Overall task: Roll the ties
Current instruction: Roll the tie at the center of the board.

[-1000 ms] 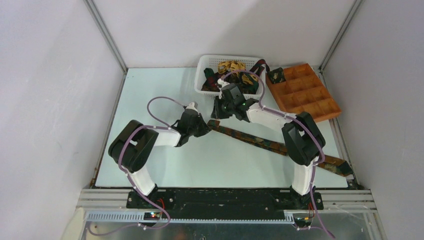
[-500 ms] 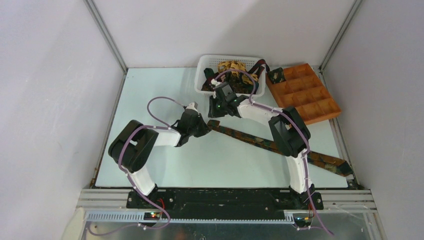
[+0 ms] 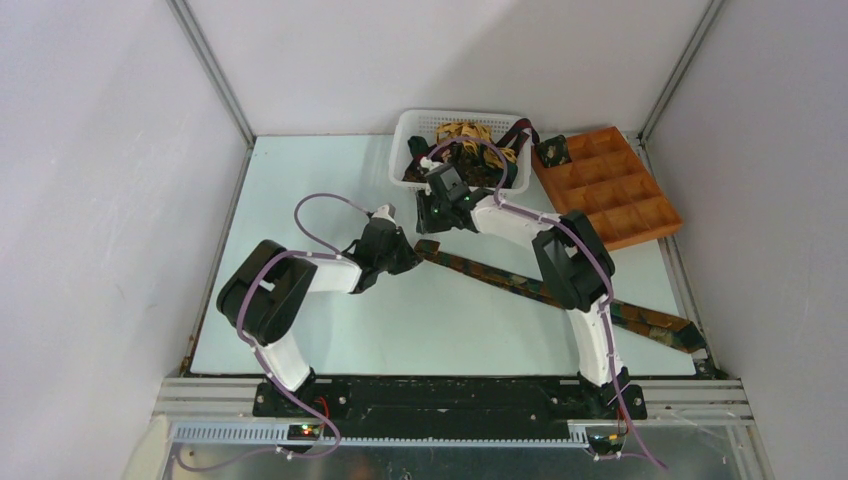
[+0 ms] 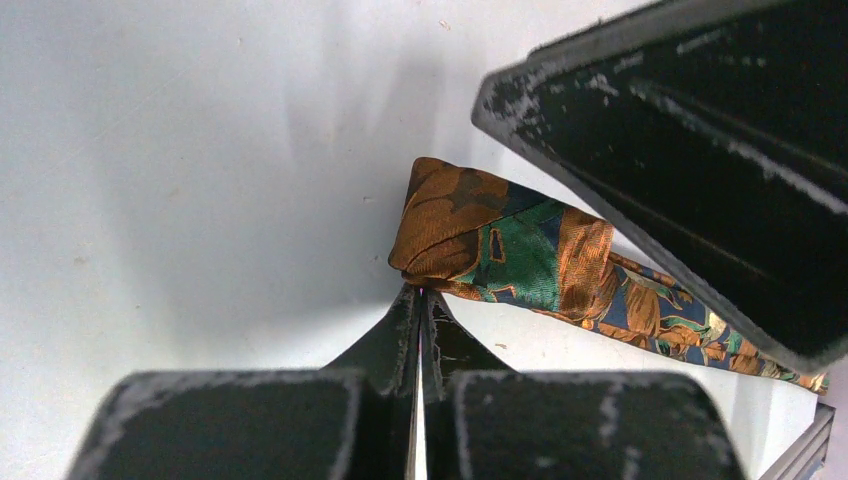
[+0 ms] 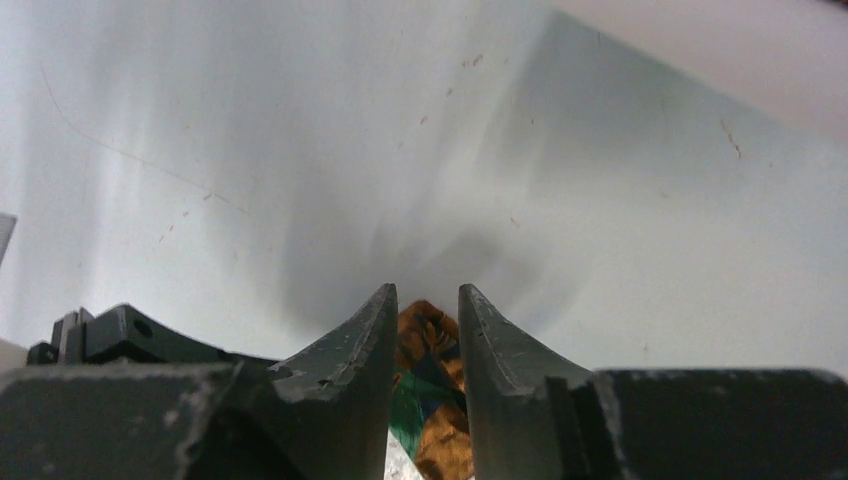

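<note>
A long green, brown and orange patterned tie (image 3: 500,278) lies diagonally on the table, from the centre to the near right corner. Its far end (image 4: 500,250) is folded over. My left gripper (image 3: 408,250) is shut, its tips (image 4: 420,292) pinching the lower edge of that fold. My right gripper (image 3: 428,228) hovers just above the same end. Its fingers (image 5: 428,295) stand a narrow gap apart, and the tie (image 5: 430,340) shows through the gap beneath them. In the left wrist view the right gripper's black body (image 4: 680,150) covers the tie's upper side.
A white plastic basket (image 3: 400,150) behind the grippers holds several loose ties (image 3: 465,132), yellow-gold and dark. An orange-brown compartment tray (image 3: 620,190) sits at the back right, with one small dark rolled tie (image 3: 552,151) in its far left cell.
The right arm has swung left and its gripper has come in over the tie's folded end. The left arm and the tie have stayed put.
</note>
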Robot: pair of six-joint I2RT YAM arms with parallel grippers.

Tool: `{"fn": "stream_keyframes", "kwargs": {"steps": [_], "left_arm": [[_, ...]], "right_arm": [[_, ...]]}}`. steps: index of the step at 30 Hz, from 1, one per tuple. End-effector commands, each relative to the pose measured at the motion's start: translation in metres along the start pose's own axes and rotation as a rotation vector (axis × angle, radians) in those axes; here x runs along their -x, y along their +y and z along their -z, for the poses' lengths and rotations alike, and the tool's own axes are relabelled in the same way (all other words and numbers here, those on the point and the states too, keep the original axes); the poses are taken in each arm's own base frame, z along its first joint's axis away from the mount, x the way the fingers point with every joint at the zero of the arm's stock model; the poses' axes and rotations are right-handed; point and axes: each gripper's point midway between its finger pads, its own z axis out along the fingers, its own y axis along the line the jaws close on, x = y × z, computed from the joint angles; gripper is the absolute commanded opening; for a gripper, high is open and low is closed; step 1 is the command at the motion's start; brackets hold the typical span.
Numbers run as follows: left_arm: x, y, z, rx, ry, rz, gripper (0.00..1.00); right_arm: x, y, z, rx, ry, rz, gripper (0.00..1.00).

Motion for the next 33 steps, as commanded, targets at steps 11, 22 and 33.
{"fn": "stream_keyframes", "kwargs": {"steps": [11, 22, 33], "left_arm": [[0.014, -0.018, -0.001, -0.033, -0.034, -0.012, 0.0], [0.017, -0.019, -0.005, -0.027, -0.037, -0.01, 0.0], [0.022, -0.019, -0.013, -0.01, -0.043, -0.007, 0.0]], "right_arm": [[0.001, 0.002, -0.012, 0.026, 0.027, 0.034, 0.33], [-0.012, 0.014, -0.011, 0.121, 0.061, 0.051, 0.28], [-0.021, 0.017, -0.005, 0.148, 0.073, 0.056, 0.25]]}}
